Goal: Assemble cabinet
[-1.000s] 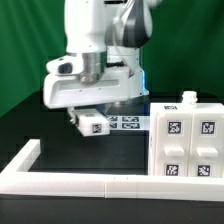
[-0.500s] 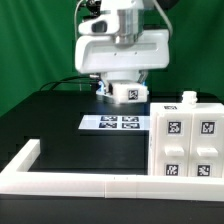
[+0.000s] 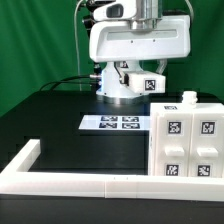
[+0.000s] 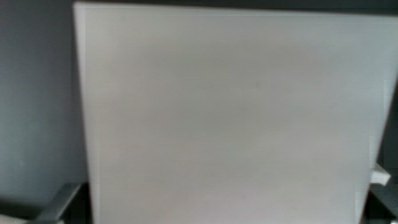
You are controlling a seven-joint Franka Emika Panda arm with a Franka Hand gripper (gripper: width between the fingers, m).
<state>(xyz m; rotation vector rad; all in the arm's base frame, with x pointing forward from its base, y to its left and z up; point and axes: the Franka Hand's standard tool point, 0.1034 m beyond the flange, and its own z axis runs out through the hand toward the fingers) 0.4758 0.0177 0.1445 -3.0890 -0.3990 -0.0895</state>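
The cabinet (image 3: pixel 185 140) is a large white box with square black-and-white tags, standing on the black table at the exterior view's right. A small white knob (image 3: pixel 187 98) sticks up from its top. My gripper (image 3: pixel 143 80) is shut on a white tagged part (image 3: pixel 152 84) and holds it in the air, above and just to the left of the cabinet's top. In the wrist view the white part (image 4: pixel 222 110) fills nearly the whole frame, and my gripper (image 4: pixel 222 205) shows only as dark fingers (image 4: pixel 54 205) at the frame's corners.
The marker board (image 3: pixel 118 123) lies flat on the table below the gripper. A long low white wall (image 3: pixel 70 184) runs along the front and turns back at the exterior view's left (image 3: pixel 22 155). A green curtain hangs behind.
The gripper has lifted the white tagged part from just above the marker board and carried it up and to the exterior view's right, toward the cabinet's top.
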